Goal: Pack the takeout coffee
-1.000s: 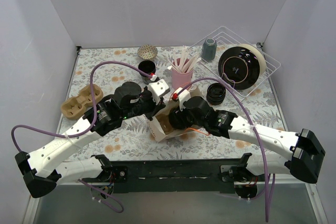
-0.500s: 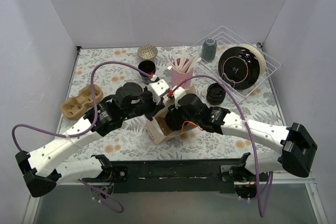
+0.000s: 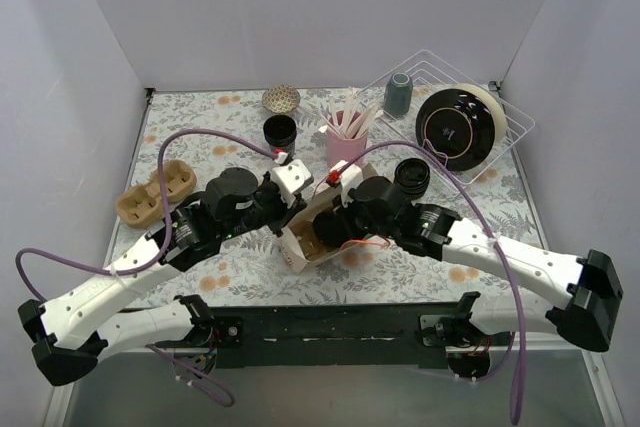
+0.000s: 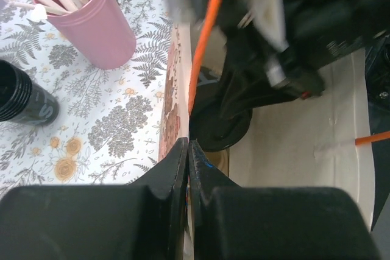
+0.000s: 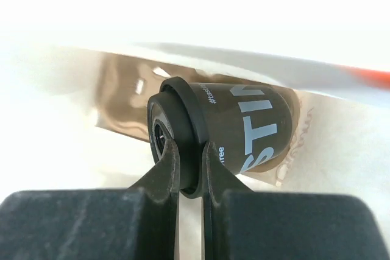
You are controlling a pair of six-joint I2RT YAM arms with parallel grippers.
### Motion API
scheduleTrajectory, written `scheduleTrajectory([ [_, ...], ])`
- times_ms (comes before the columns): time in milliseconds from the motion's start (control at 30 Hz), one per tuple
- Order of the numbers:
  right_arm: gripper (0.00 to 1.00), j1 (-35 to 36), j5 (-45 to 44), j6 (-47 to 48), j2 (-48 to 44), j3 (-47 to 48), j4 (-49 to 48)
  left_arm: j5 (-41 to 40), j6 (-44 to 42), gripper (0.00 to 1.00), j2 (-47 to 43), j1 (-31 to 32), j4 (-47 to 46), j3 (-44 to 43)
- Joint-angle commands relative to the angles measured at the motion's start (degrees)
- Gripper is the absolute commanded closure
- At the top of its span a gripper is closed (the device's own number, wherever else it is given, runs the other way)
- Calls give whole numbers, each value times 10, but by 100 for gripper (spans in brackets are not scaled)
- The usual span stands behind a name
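At the table's centre, the wall of the bag [image 3: 296, 247] is pinched between the shut fingers of the left gripper [image 4: 187, 144]. Inside the bag the coffee [image 5: 244, 126] is clamped by its lid rim in the right gripper [image 5: 190, 150], whose wrist fills the bag mouth and partly hides the cup from above. Around the bag are seen a carrier [image 3: 155, 192] at 9 o'clock, a lidless cup [image 3: 279, 132] at 11, a pink cup [image 4: 97, 28] of sticks at 12 and, farther off at 1, a rack [image 3: 520, 127] with a tumbler [image 3: 397, 94] and a plate [image 3: 455, 132]. Against a second ago, the right fingers have been narrowed onto the lid and the left arm has been shifted toward 8 o'clock.
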State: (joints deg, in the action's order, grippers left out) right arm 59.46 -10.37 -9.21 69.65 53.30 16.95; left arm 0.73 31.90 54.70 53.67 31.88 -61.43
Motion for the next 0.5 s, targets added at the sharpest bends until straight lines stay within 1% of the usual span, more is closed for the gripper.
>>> scheduleTrajectory([
  [0, 99, 3, 29, 1, -66, 1, -14, -33, -32, 100, -36, 4, 2, 21],
  [133, 99, 3, 53, -7, -120, -21, -46, -31, -47, 100, -32, 4, 1, 23],
  [200, 99, 3, 52, -9, -130, -14, -47, -36, -48, 100, -27, 4, -1, 18],
  [367, 99, 3, 48, -18, -138, 50, -39, -53, -56, 100, -28, 4, 4, 21],
  [467, 99, 3, 57, -22, -147, 93, -37, -93, -65, 100, -40, 4, 13, 27],
])
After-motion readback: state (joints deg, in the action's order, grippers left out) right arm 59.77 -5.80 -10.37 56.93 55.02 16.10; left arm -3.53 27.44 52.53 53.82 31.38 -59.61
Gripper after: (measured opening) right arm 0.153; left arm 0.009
